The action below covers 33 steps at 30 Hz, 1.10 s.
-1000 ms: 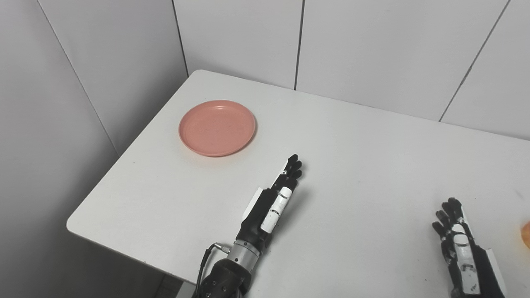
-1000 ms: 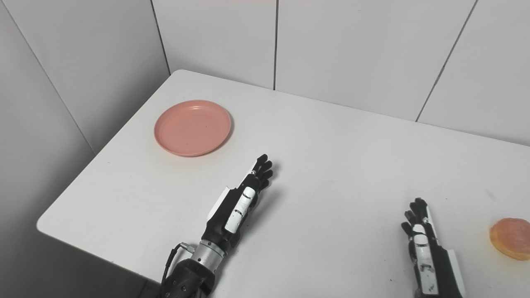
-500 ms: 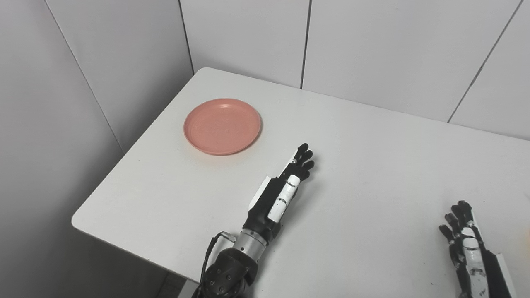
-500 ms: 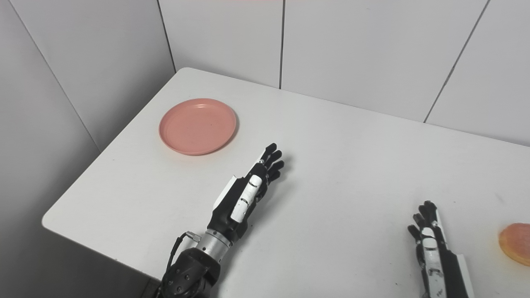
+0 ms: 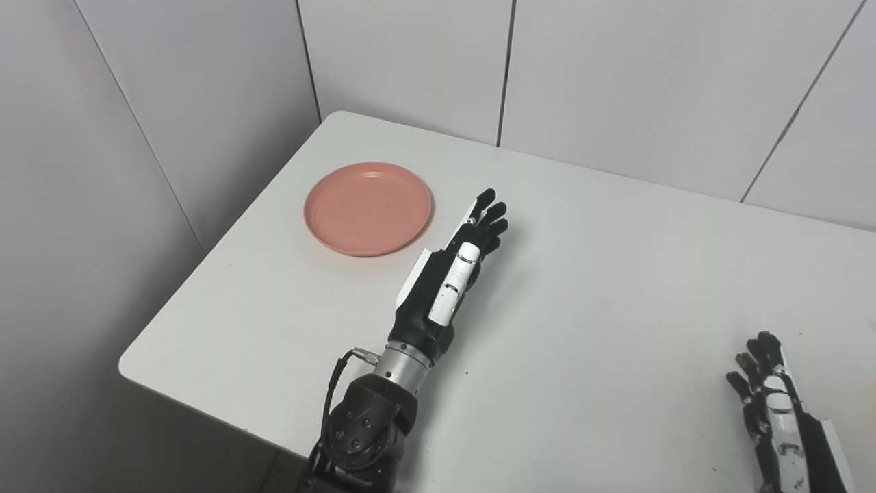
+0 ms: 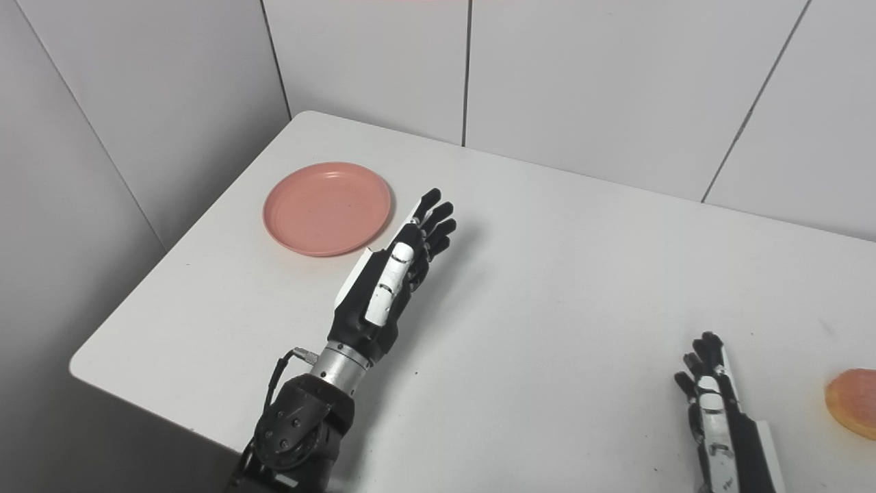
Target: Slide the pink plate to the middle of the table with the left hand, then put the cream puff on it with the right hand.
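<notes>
Right eye view: plate (image 6: 327,208), pink, near the tabletop's (image 6: 561,274) far left corner; puff (image 6: 852,402) at the right edge. Left robot hand (image 6: 393,272) released, fingers straight, just right of the plate; right robot hand (image 6: 718,418) released, resting low.

One pink plate (image 5: 368,208), one cream puff (image 6: 852,402), two hands: left (image 5: 448,281), right (image 5: 777,411).
</notes>
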Each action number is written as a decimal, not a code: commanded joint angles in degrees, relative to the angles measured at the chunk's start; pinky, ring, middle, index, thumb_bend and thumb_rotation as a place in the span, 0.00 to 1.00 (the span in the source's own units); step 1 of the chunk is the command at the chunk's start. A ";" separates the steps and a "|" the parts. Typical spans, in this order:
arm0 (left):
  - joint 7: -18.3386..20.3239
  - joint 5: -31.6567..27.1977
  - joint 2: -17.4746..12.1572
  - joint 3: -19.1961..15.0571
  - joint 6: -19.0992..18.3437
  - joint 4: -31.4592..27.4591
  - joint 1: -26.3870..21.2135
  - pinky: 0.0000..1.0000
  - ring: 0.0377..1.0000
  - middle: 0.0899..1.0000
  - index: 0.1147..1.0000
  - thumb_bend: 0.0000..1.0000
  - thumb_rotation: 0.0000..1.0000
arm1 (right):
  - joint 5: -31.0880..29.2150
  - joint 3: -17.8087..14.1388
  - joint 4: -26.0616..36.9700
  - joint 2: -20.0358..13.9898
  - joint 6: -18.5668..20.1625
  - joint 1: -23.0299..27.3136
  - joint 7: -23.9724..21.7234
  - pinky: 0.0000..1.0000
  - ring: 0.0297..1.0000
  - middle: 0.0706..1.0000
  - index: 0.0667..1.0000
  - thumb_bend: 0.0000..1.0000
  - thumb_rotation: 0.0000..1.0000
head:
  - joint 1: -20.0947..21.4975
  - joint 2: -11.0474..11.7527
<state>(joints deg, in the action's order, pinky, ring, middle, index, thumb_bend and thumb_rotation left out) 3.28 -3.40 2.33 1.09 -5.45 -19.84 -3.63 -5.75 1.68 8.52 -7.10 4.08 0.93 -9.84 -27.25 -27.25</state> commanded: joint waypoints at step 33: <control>-6.13 -2.35 -10.92 -16.07 -1.07 2.54 -15.60 0.98 0.97 0.97 0.96 0.46 1.00 | 0.21 -0.01 1.24 -0.86 2.67 -0.60 -0.16 1.00 1.00 1.00 1.00 0.00 1.00 | -0.77 -0.10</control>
<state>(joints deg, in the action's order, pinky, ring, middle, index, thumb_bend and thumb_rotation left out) -1.94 -5.74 -7.40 -14.33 -7.24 -16.56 -16.88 -5.69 1.72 8.92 -7.48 4.30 0.87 -10.19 -28.04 -27.33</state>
